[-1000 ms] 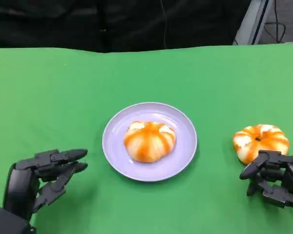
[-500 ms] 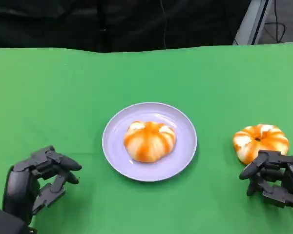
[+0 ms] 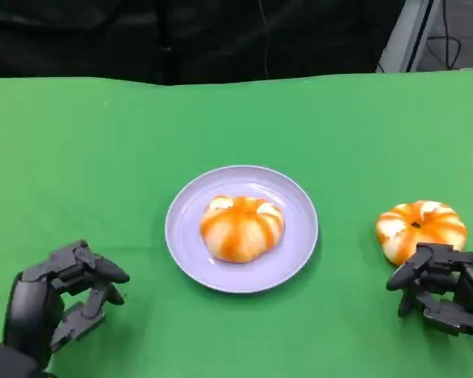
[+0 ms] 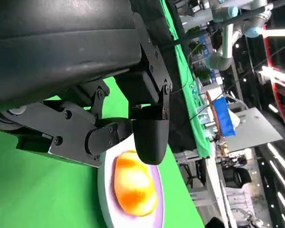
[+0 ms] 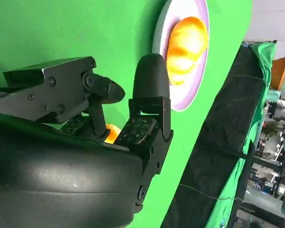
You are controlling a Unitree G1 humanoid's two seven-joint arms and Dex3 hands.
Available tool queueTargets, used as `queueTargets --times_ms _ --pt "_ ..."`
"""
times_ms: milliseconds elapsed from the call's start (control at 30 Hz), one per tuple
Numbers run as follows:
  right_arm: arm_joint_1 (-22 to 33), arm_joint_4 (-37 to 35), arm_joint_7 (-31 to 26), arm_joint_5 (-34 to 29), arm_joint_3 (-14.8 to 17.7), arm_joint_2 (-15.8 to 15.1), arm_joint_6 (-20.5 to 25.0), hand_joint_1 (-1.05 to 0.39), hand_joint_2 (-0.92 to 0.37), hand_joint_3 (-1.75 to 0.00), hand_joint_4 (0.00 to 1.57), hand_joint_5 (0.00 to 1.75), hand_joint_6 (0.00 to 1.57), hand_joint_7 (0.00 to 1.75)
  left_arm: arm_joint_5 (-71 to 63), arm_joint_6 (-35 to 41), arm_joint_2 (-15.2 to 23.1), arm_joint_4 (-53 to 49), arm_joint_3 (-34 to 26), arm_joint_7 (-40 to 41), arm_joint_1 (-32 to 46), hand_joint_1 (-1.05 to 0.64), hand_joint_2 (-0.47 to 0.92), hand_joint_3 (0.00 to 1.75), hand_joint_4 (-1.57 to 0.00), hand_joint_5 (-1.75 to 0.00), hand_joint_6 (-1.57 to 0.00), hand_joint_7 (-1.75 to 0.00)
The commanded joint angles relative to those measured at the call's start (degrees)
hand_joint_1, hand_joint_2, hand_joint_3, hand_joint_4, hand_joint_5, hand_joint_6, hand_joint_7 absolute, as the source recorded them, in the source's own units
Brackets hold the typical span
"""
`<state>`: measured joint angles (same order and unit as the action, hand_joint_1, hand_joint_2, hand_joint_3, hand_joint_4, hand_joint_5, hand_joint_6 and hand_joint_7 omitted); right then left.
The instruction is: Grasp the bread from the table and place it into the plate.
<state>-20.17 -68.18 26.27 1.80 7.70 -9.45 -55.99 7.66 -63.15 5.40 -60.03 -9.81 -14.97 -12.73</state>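
A green worktop [image 3: 102, 157] carries a pale lilac plate [image 3: 299, 236] at its centre. One orange-and-white bread roll [image 3: 241, 227] lies in the plate, near its middle. A second bread roll [image 3: 420, 227] lies on the worktop to the right of the plate, well apart from its rim.

Left robot hand [image 3: 59, 295]: at the near left, over the bare worktop, apart from the plate. Its fingers [image 3: 102, 272] are curled inward and nothing is in them. The left wrist view confirms the fingers bent in, with the plate and its roll beyond them.

Right robot hand [image 3: 441, 287]: at the near right, just on the near side of the second bread roll. Its fingers [image 3: 414, 268] are bent, and their tips lie at the roll's near edge; contact cannot be confirmed. It holds nothing. In the right wrist view a patch of orange roll shows between the fingers.
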Motion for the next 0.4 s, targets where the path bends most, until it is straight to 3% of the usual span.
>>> queueTargets --times_ms 33,400 --pt "-0.33 -0.03 0.14 0.70 0.53 -1.38 -0.14 0.08 -0.81 -0.64 0.90 1.36 0.94 0.96 -0.07 0.62 0.36 0.10 -0.48 0.33 0.62 -0.06 0.76 0.77 -0.86 -1.46 -0.91 -1.16" --pt "-0.27 0.14 1.58 1.81 0.98 -1.34 0.10 0.08 -0.80 -0.67 0.89 1.37 0.94 0.96 -1.03 0.29 -0.06 0.84 -0.38 1.52 1.10 -0.07 0.75 0.79 -0.86 -1.45 -0.91 -1.16"
